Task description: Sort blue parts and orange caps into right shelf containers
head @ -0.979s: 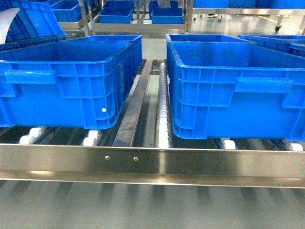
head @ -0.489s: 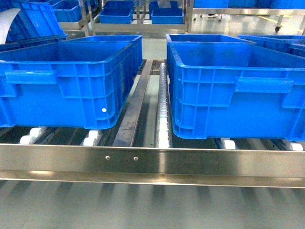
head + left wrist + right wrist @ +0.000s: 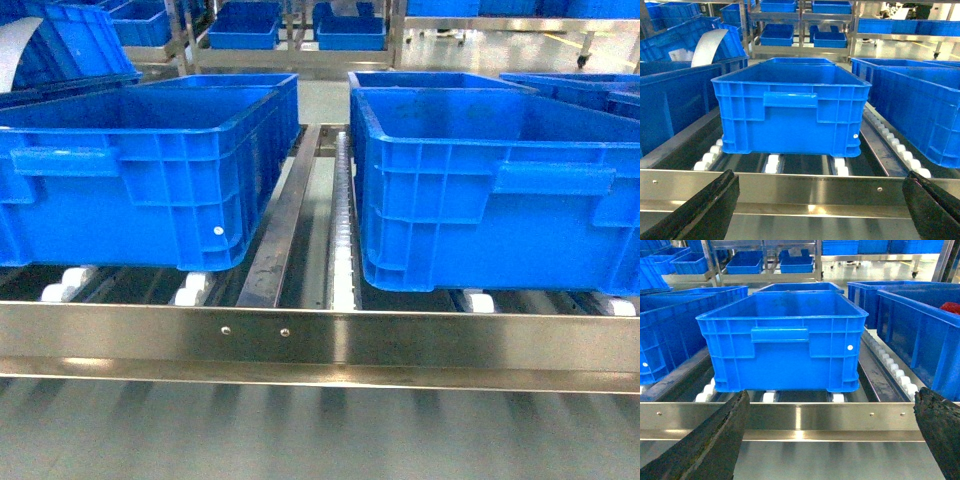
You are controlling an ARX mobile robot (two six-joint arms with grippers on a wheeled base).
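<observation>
**At the shelf front: both grippers empty, crates ahead**

Nearest my wrist cameras, my left gripper (image 3: pixel 822 207) and my right gripper (image 3: pixel 832 440) are both spread wide, the dark fingers (image 3: pixel 700 210) framing each view with nothing between them. Just beyond runs the shiny front rail of the shelf (image 3: pixel 320 335), and behind it the rows of white rollers (image 3: pixel 345 250). On these rollers stand two of the right shelf containers: the left crate (image 3: pixel 140 175) and the right crate (image 3: pixel 500 185), set apart by a steel divider (image 3: pixel 285 225). What lies inside them I cannot tell from these angles. Farther back, more blue crates (image 3: pixel 245 30) sit on distant racks. At the right edge of the right wrist view, a red object (image 3: pixel 951 307) shows in a neighbouring crate; its identity is unclear.

No blue parts or orange caps are visible. I judge the step in hand to be a pause between placements: the next move calls for turning away to find and pick up a part.
</observation>
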